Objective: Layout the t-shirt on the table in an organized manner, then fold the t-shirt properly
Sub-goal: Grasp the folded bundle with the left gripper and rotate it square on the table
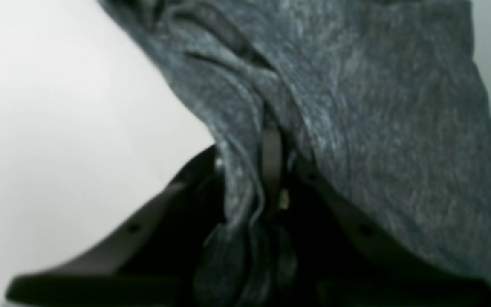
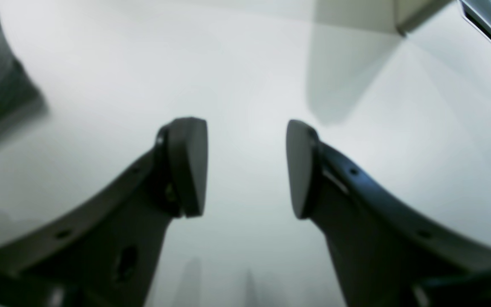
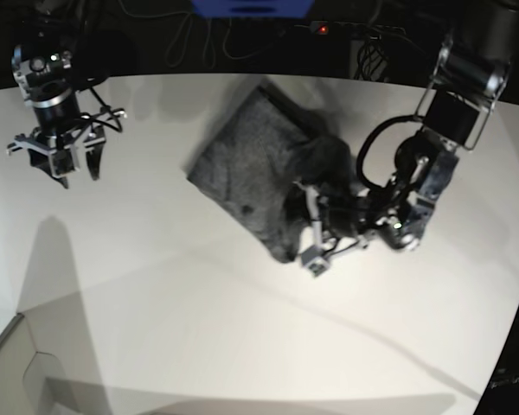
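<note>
Where light falls: white table point(image 3: 199, 328) w/ grey t-shirt point(image 3: 242, 164); dark backdrop, cables.

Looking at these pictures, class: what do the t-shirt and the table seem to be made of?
The t-shirt: probably soft knit fabric, matte; its heathered dark grey surface creases and drapes where the left tool pinches it.
The table: smooth, hard white surface, slightly glossy, showing soft shadows; exact material unclear.

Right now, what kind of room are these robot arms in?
Probably a robot lab or workshop. A big white table holds a grey t-shirt, and cables hang in the dark behind it.
</note>
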